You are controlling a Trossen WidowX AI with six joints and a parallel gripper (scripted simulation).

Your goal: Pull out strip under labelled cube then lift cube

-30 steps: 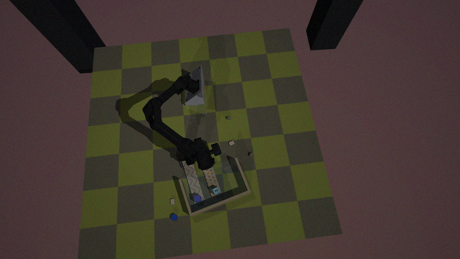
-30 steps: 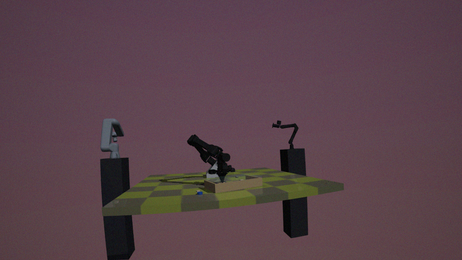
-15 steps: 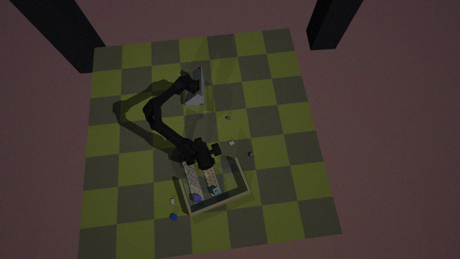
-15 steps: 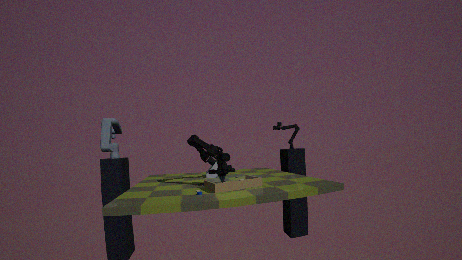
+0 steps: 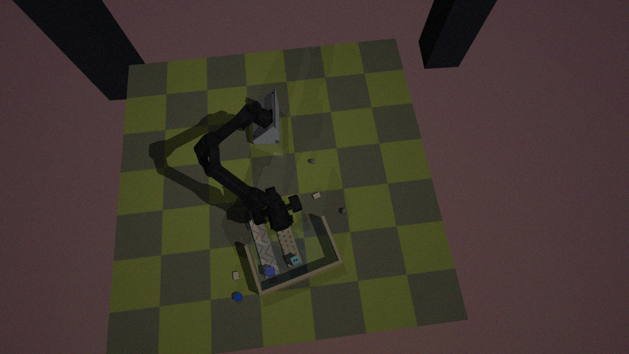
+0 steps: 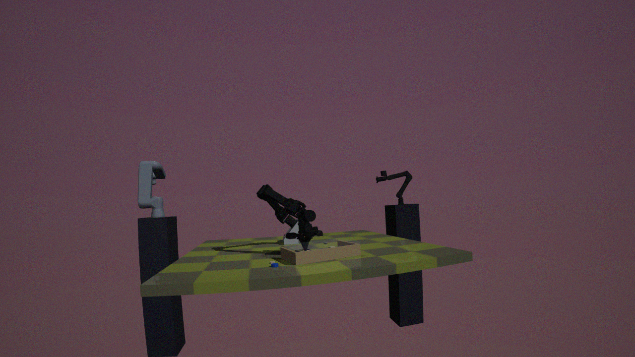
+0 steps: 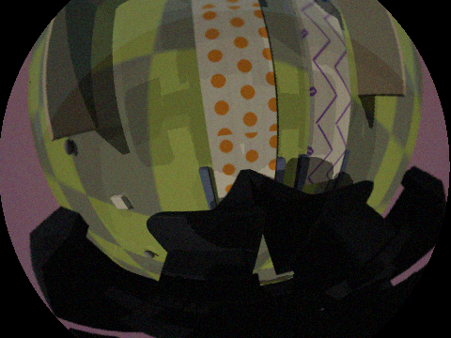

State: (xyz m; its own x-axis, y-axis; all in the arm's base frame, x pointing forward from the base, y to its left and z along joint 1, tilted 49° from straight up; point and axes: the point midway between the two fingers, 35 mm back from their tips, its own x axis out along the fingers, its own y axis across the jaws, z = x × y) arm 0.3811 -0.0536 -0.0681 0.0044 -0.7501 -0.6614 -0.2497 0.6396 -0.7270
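Observation:
The labelled cube [image 5: 295, 260], light blue with a dark Z-like mark, rests on the far end of the orange-dotted strip [image 5: 288, 242] [image 7: 247, 92]. A second strip [image 5: 264, 247] [image 7: 324, 96], with purple zigzags, lies to its left in the top view, with a plain purple cube [image 5: 269, 271] on its far end. Both strips lie inside a wooden three-sided frame [image 5: 303, 278] [image 6: 328, 254]. My gripper [image 6: 305, 249] [image 7: 244, 174] is shut with nothing seen between its fingertips. It points down low over the near end of the dotted strip; whether the tips touch it is hidden.
Small blue posts [image 7: 208, 188] [image 7: 280, 168] flank the dotted strip's near end; similar ones flank the zigzag strip. A blue disc [image 5: 237, 296] [image 6: 275, 265], white blocks [image 5: 235, 275] [image 5: 316, 194] and grey pebbles [image 5: 311, 161] [image 5: 342, 210] lie outside the frame.

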